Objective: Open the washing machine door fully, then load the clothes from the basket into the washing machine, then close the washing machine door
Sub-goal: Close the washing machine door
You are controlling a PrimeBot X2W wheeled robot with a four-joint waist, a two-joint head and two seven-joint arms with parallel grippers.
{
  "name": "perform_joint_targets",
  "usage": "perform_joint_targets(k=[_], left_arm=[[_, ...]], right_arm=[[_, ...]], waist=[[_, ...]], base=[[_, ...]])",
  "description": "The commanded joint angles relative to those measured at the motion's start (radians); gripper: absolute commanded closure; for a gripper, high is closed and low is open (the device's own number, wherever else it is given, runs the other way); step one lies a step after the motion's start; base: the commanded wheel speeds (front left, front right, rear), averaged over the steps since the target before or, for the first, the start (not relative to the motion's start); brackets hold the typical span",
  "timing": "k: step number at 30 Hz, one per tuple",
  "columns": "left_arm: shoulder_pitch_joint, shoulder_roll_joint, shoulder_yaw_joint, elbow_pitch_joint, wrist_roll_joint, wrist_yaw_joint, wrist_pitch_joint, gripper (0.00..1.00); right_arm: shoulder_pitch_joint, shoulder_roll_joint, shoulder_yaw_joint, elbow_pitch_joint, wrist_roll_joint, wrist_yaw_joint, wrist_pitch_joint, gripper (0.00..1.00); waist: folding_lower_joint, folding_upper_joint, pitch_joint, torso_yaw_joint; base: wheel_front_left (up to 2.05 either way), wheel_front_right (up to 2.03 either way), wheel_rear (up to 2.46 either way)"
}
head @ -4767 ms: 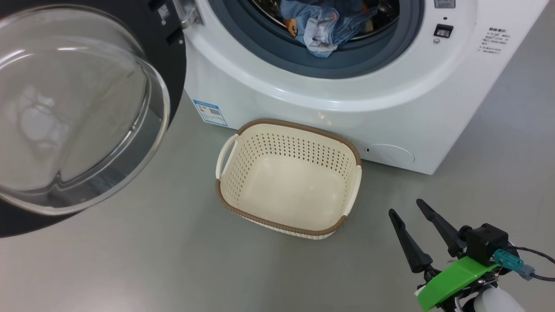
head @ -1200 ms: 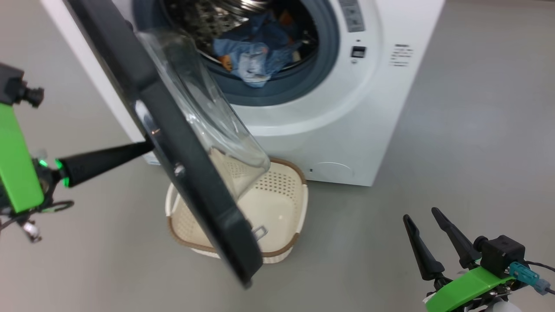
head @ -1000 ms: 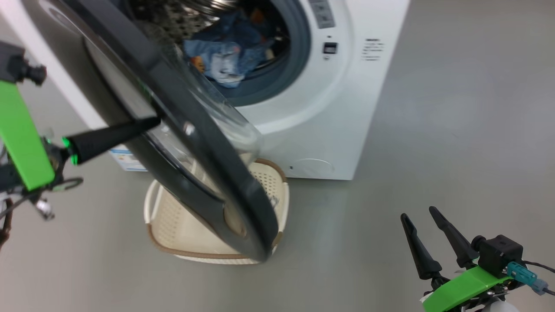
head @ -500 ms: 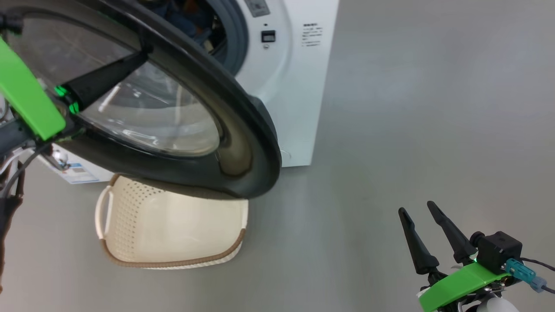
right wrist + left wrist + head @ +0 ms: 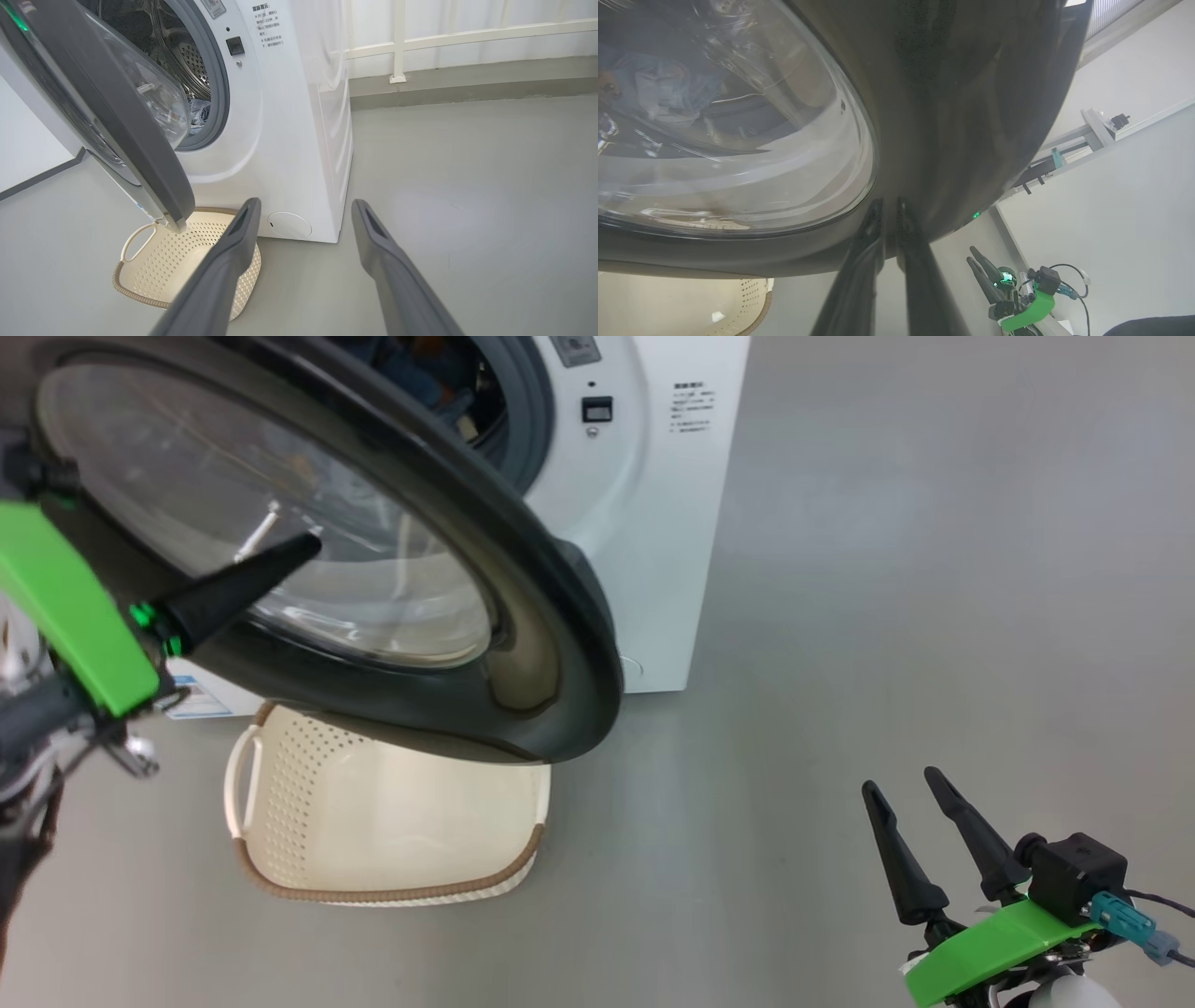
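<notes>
Door (image 5: 523,616) swung nearer shut, left claw (image 5: 303,546) together against it, right claw (image 5: 899,781) apart, grey floor (image 5: 887,569)

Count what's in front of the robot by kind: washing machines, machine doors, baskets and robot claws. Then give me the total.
Washing machine: 1
Washing machine door: 1
Basket: 1
Claws: 2, the left claw and the right claw
Total: 5
</notes>
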Motion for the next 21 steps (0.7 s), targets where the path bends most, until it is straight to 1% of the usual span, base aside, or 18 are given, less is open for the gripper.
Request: perform_joint_targets(k=[1,2,3,4,5,13,21], left_arm=[[0.008,0.064,0.041,-0.034,-0.002,-0.007,-0.023,0.63],[0.027,0.068,0.042,-0.037,-0.001,-0.007,-0.039,0.51],[0.048,0.074,0.038,-0.043,0.001,-0.007,-0.050,0.29],[0.070,0.080,0.034,-0.047,0.009,-0.007,-0.067,0.05],[0.119,0.082,0.028,-0.054,0.004,-0.007,-0.097,0.00],[0.259,0.099,0.011,-0.057,0.004,-0.007,-0.229,0.00],[0.372,0.114,-0.011,-0.019,0.024,-0.007,-0.398,0.00]], right_arm=[[-0.025,-0.013,0.022,-0.023,-0.001,0.002,-0.008,0.00],[-0.026,-0.015,0.024,-0.021,0.000,0.002,-0.008,0.00],[-0.025,-0.018,0.024,-0.020,0.001,0.002,-0.008,0.00],[-0.025,-0.020,0.025,-0.019,0.002,0.002,-0.008,0.00],[-0.021,-0.024,0.027,-0.016,0.004,0.002,-0.008,0.00],[-0.004,-0.045,0.025,-0.017,0.011,0.002,-0.008,0.00],[0.013,-0.060,0.025,-0.012,0.018,0.002,-0.008,0.00]], waist=[[0.0000,-0.0001,-0.011,0.018],[0.0000,-0.0001,-0.014,0.022],[0.0000,-0.0001,-0.018,0.027],[0.0000,-0.0001,-0.022,0.031],[0.0000,-0.0001,-0.029,0.038],[0.0000,-0.0001,-0.045,0.060],[0.0000,-0.0001,-0.057,0.051]], base=[[0.00,0.00,0.00],[0.00,0.00,0.00],[0.00,0.00,0.00],[0.00,0.00,0.00],[0.00,0.00,0.00],[0.00,0.00,0.00],[0.00,0.00,0.00]])
